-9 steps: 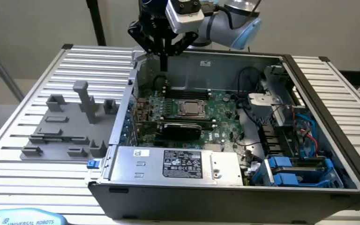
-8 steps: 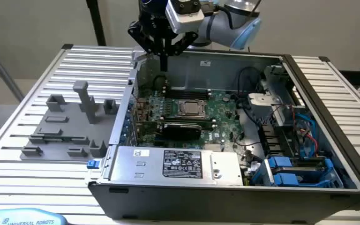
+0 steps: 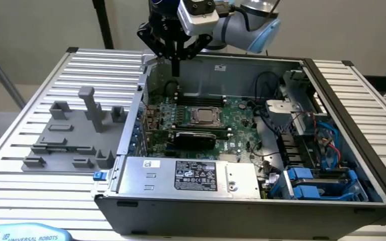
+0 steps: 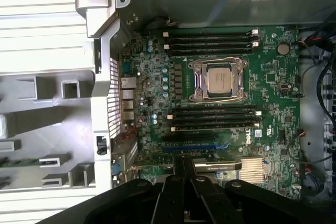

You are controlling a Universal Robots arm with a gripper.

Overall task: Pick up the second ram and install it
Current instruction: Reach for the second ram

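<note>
My gripper [image 3: 177, 72] hangs shut above the back left corner of the open computer case [image 3: 354, 125], with nothing between its fingers. In the wrist view the two dark fingers [image 4: 177, 182] meet over the green motherboard [image 4: 273, 82], near its graphics-card edge. A thin green strip, the second ram [image 4: 20, 162], lies in a slot of the grey fixture [image 4: 47, 124] outside the case. In the exterior view that ram [image 3: 60, 148] shows low on the fixture [image 3: 52, 160], well off to the exterior view's left of the gripper. Black memory slots [image 4: 210, 39] run above the processor [image 4: 219, 80] and more slots [image 4: 212, 115] below it.
The case's perforated metal wall [image 4: 107, 93] stands between the fixture and the motherboard. A power supply [image 3: 193, 175] fills the case's near side. Cables and blue drive bays [image 3: 313, 181] crowd the exterior view's right. One tall grey post rises from the fixture.
</note>
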